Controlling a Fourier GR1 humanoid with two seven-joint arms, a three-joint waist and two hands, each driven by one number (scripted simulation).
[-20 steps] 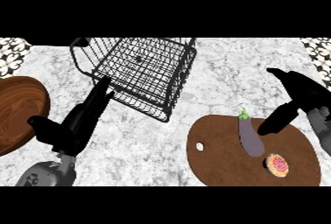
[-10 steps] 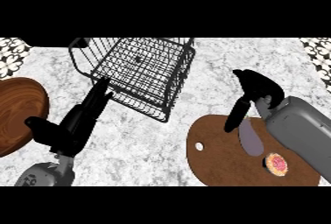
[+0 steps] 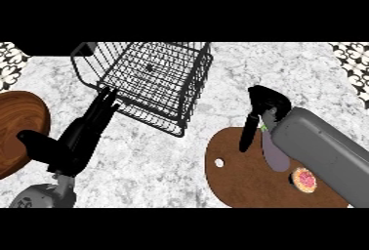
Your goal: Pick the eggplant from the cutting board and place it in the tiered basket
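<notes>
The purple eggplant (image 3: 273, 155) lies on the brown cutting board (image 3: 245, 188) at the lower right, its green stem end tucked under my right hand (image 3: 264, 103). That hand hovers over the eggplant's far end, open, with fingers (image 3: 249, 135) stretching down along the eggplant's left side. The grey forearm covers the eggplant's right side. The black wire tiered basket (image 3: 153, 77) stands at the top centre, left of and beyond the board. My left hand (image 3: 78, 141) rests open at the lower left, fingers pointing up towards the basket's near corner.
A pink round slice (image 3: 305, 180) lies on the board near the eggplant's lower end. A round wooden bowl (image 3: 16, 132) sits at the left edge. Patterned tiles show at the top corners. Marble counter lies between basket and board.
My right hand has swung left and down from the right edge until it is over the eggplant's stem end, and its forearm now hides part of the eggplant. The left hand has not moved.
</notes>
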